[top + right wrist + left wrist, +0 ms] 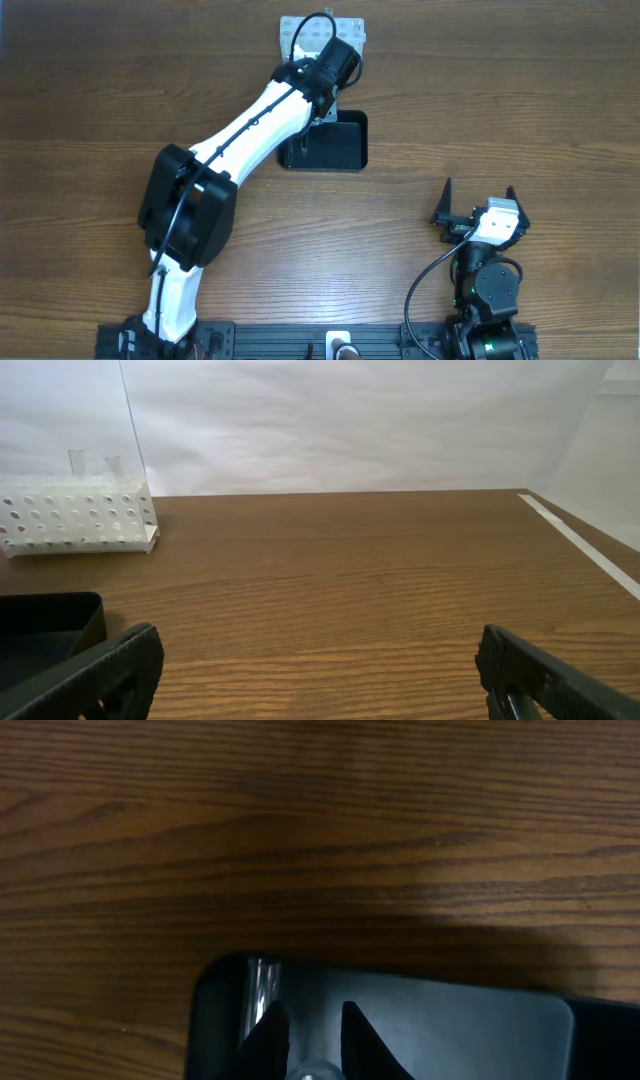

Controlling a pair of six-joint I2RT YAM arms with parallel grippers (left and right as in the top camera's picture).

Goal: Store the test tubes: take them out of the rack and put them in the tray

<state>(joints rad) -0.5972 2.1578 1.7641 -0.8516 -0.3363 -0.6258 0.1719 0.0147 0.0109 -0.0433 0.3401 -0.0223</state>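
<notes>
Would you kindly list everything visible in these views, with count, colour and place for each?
rack: one, white with holes, at the table's far edge beyond the tray.
test tubes in rack: at least two, clear, upright in the rack.
test tube in tray: one, clear, inside the tray against one wall.
tray: one, black, mid-table, just nearer than the rack.
table: one, brown wood grain, under everything.
left gripper: one, black, over the tray.
right gripper: one, black, open, near its own base on the right.
</notes>
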